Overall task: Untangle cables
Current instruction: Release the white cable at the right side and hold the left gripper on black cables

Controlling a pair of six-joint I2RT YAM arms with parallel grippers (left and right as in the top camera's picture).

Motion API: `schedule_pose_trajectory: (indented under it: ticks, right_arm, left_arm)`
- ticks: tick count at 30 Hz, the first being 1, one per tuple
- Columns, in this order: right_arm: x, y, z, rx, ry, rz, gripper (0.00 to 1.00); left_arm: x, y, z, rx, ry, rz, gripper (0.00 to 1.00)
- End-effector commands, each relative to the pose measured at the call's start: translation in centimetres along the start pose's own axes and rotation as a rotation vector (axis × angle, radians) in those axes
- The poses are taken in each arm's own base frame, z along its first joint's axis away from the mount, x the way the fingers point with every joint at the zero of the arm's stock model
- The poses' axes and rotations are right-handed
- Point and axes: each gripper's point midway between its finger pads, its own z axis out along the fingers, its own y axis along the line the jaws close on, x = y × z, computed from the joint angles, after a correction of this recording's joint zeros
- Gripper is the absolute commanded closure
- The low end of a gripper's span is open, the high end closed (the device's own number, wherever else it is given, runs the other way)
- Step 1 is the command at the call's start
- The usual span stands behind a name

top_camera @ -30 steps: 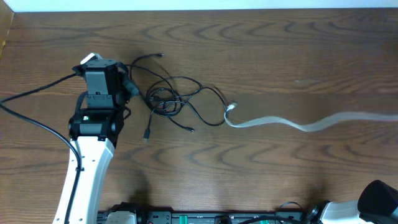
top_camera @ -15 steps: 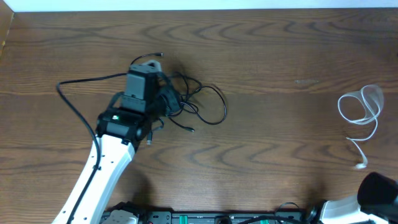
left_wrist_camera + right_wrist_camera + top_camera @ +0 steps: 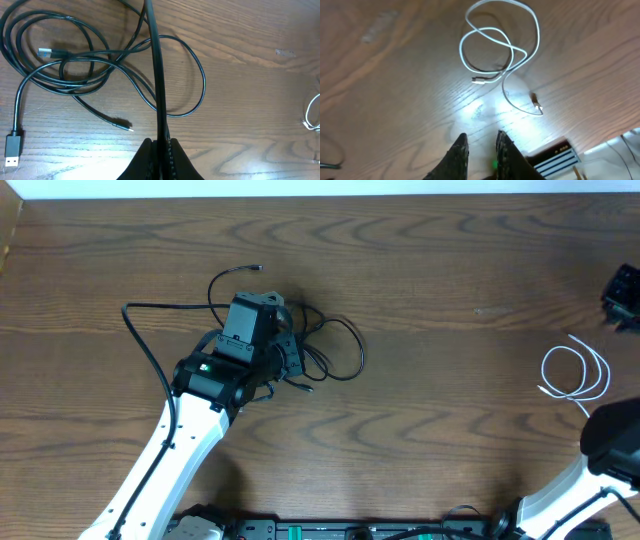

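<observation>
The left gripper [image 3: 161, 146] has slid rightward over the black cables [image 3: 335, 345], jaws pinched tight on one black cable [image 3: 156, 65] running straight ahead of its fingers; the remaining loops lie just left and ahead. The white cable [image 3: 497, 45], earlier stretched across the table [image 3: 450, 260], now lies coiled just ahead of the right gripper [image 3: 480, 147], whose narrowly parted jaws hold nothing.

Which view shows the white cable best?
The right wrist view: the white cable lies loosely looped on the table, both ends visible, clear of the right end effector. Overhead shows it small near the right edge; the left wrist view catches only a sliver.
</observation>
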Motion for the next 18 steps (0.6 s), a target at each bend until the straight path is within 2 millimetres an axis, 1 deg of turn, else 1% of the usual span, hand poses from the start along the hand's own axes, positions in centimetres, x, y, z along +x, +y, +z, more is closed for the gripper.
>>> schedule_pose_trajectory:
  ticks: [1,3,6,8,9,10,11,13,15,16,18]
  right_arm:
    - [0.5,-0.3,2.2,0.042,0.071,0.004,0.85]
    - [0.8,-0.3,3.2,0.044,0.091,0.003,0.88]
    - [1.9,0.2,3.9,0.006,0.118,-0.05,0.88]
    - [3.3,0.6,4.1,-0.04,0.114,-0.053,0.87]
    - [3.5,0.7,4.1,-0.049,0.107,-0.052,0.87]
    - [4.5,0.8,4.3,-0.07,0.082,-0.049,0.86]
    - [4.9,0.7,4.4,-0.076,0.064,-0.044,0.84]
    - [6.0,0.2,4.8,-0.084,0.001,-0.029,0.78]
    - [6.5,-0.3,5.2,-0.079,-0.054,-0.024,0.73]
    - [6.7,-0.6,5.4,-0.078,-0.091,-0.02,0.61]
    - [6.8,-1.0,5.8,-0.078,-0.136,-0.01,0.52]
  left_arm:
    - [0.1,-0.1,0.1,0.001,0.008,0.025,0.93]
    - [0.1,-0.1,0.1,0.001,0.009,0.025,0.93]
    - [0.1,0.0,0.1,0.0,0.011,0.024,0.93]
    - [0.2,0.0,0.1,-0.002,0.014,0.024,0.93]
    - [0.2,0.0,0.1,-0.003,0.015,0.023,0.93]
    - [0.2,0.0,0.1,-0.003,0.015,0.023,0.93]
    - [0.2,0.0,0.1,-0.003,0.015,0.023,0.93]
    - [0.3,0.1,0.1,-0.004,0.017,0.023,0.92]
    - [0.3,0.1,0.1,-0.005,0.019,0.026,0.92]
    - [0.3,0.1,0.1,-0.005,0.02,0.031,0.93]
    - [0.4,0.1,0.1,-0.007,0.022,0.03,0.93]
